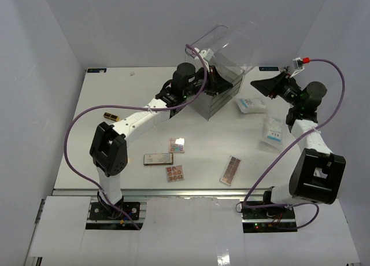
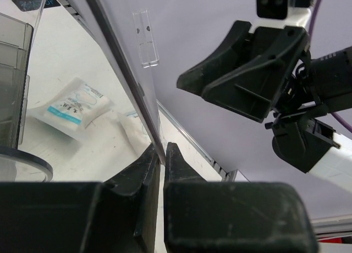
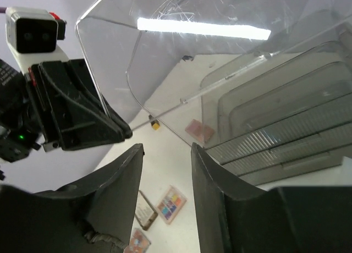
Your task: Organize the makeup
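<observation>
The left gripper (image 2: 161,151) is clamped on the edge of the clear lid (image 1: 231,43) of the drawer box (image 1: 217,101), holding it tipped up. The right gripper (image 3: 165,148) hovers beside the lid, jaws apart and empty. The makeup lies flat on the table (image 1: 202,144) below both grippers: white-and-blue packets (image 1: 251,105) just right of the box, nearest the right arm, and palettes (image 1: 174,173) and a grey compact (image 1: 158,158) in front of it.
</observation>
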`<state>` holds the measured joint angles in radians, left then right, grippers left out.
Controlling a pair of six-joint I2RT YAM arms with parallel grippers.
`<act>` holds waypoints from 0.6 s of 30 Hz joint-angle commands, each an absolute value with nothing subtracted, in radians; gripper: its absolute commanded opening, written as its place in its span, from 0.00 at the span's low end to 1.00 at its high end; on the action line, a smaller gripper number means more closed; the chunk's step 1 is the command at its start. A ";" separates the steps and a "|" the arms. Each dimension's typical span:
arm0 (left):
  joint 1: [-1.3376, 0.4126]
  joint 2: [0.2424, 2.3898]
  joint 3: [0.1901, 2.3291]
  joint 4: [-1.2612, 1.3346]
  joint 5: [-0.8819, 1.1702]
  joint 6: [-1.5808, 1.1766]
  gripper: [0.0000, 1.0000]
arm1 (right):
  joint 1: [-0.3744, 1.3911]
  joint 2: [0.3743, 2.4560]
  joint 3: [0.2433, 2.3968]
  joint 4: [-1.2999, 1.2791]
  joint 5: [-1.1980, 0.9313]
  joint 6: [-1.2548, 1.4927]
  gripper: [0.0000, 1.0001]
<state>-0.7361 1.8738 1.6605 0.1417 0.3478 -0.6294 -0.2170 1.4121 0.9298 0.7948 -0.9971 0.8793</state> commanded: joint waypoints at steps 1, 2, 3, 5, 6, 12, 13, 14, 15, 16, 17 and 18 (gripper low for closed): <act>-0.735 1.777 1.715 0.211 0.309 -0.629 0.06 | -0.274 1.357 0.916 0.591 -1.072 0.595 0.52; -0.733 1.770 1.712 0.216 0.306 -0.635 0.06 | -0.275 1.351 0.929 0.515 -1.061 0.523 0.53; -0.729 1.761 1.708 0.220 0.305 -0.640 0.06 | -0.276 1.346 0.950 0.412 -1.038 0.423 0.57; -0.720 1.745 1.702 0.227 0.303 -0.651 0.06 | -0.271 1.344 0.985 0.238 -0.953 0.224 0.64; -0.717 1.739 1.701 0.230 0.303 -0.657 0.06 | -0.258 1.351 1.004 0.170 -0.887 0.156 0.66; -0.689 1.702 1.686 0.248 0.319 -0.688 0.06 | -0.143 1.454 1.087 -0.148 -0.613 -0.336 0.85; -0.684 1.696 1.683 0.250 0.323 -0.693 0.06 | -0.122 1.468 1.094 -0.177 -0.586 -0.435 0.89; -0.679 1.693 1.680 0.252 0.327 -0.700 0.06 | -0.098 1.480 1.102 -0.210 -0.563 -0.524 0.90; -0.673 1.690 1.678 0.254 0.332 -0.706 0.06 | -0.077 1.491 1.106 -0.237 -0.538 -0.628 0.92; -0.667 1.688 1.676 0.256 0.339 -0.713 0.06 | -0.059 1.497 1.102 -0.254 -0.507 -0.763 0.94; -0.661 1.687 1.676 0.255 0.344 -0.722 0.06 | -0.048 1.503 1.090 -0.266 -0.491 -0.907 0.94; -0.657 1.687 1.677 0.255 0.352 -0.728 0.06 | -0.043 1.507 1.080 -0.275 -0.481 -1.044 0.95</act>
<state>-0.6938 1.8014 1.6615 0.1430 0.3511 -0.7284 -0.0913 1.4911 1.0657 -0.1151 -0.6182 -0.4030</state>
